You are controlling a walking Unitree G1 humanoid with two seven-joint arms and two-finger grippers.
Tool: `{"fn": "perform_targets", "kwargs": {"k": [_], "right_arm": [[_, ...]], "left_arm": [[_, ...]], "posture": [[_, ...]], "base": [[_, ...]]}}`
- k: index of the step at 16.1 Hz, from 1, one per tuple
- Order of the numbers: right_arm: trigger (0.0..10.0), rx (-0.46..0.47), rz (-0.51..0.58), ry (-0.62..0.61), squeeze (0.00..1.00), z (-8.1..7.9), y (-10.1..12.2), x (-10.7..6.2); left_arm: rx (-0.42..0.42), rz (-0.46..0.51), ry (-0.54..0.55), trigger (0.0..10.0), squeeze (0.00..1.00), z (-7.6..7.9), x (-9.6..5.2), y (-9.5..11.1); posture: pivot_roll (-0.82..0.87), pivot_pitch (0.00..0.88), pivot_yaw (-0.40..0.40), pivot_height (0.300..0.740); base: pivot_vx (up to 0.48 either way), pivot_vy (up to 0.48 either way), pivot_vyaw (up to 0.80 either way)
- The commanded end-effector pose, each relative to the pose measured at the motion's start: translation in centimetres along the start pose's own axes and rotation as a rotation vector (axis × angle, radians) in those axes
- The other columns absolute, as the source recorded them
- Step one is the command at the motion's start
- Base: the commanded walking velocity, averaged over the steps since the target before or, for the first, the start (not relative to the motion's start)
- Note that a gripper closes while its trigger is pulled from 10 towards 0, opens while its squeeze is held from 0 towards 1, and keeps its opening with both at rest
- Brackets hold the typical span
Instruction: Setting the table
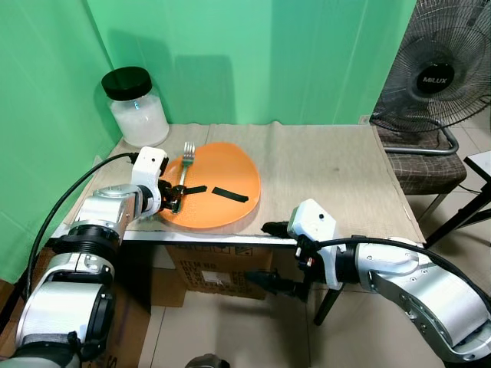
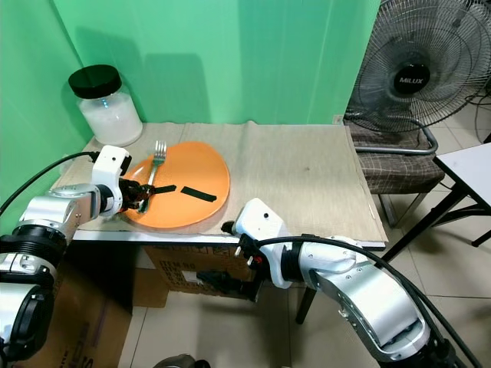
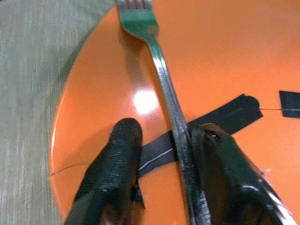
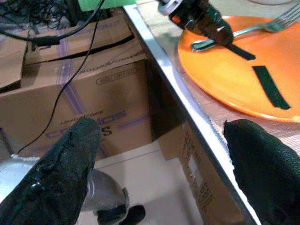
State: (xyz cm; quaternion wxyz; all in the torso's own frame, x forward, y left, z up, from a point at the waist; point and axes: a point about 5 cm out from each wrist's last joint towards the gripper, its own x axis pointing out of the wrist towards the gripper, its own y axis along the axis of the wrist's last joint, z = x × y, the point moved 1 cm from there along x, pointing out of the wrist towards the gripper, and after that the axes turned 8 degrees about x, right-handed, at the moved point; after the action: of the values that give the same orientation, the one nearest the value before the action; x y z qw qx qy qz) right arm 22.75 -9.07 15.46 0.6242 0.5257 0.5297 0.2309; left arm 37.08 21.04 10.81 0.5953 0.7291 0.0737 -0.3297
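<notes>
An orange plate (image 1: 226, 172) lies on the left part of the cloth-covered table (image 1: 330, 169). A silver fork (image 1: 184, 165) rests on the plate, tines toward the far rim. My left gripper (image 1: 173, 198) is down on the plate's near-left side, open, with the fork's handle (image 3: 176, 122) between its fingers (image 3: 122, 150). One finger touches the handle and the other stands apart from it. My right gripper (image 1: 270, 257) hangs open just in front of the table's front edge, holding nothing.
Two black tape strips (image 1: 230, 195) are stuck on the plate. A jar (image 1: 136, 107) with a black lid stands at the table's back left corner. A fan (image 1: 437, 69) and a chair (image 1: 426, 165) are to the right. Cardboard boxes (image 4: 84, 98) sit under the table.
</notes>
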Motion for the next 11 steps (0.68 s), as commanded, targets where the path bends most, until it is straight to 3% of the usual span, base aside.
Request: {"fn": "perform_targets", "kwargs": {"k": [1,11], "right_arm": [[10.0,-0.030,0.004,0.023,1.00,-0.39,0.65,0.00],[10.0,-0.030,-0.029,0.042,1.00,-0.73,0.06,-0.10]], "left_arm": [[0.002,-0.060,-0.004,0.0,0.00,-0.08,0.07,-1.12],[0.006,-0.051,-0.014,0.0,0.00,-0.42,-0.14,-1.32]], "posture": [[-0.04,0.087,0.077,0.740],[-0.05,0.080,0.069,0.740]], "base": [[0.000,0.000,0.00],[0.000,0.000,0.00]]}}
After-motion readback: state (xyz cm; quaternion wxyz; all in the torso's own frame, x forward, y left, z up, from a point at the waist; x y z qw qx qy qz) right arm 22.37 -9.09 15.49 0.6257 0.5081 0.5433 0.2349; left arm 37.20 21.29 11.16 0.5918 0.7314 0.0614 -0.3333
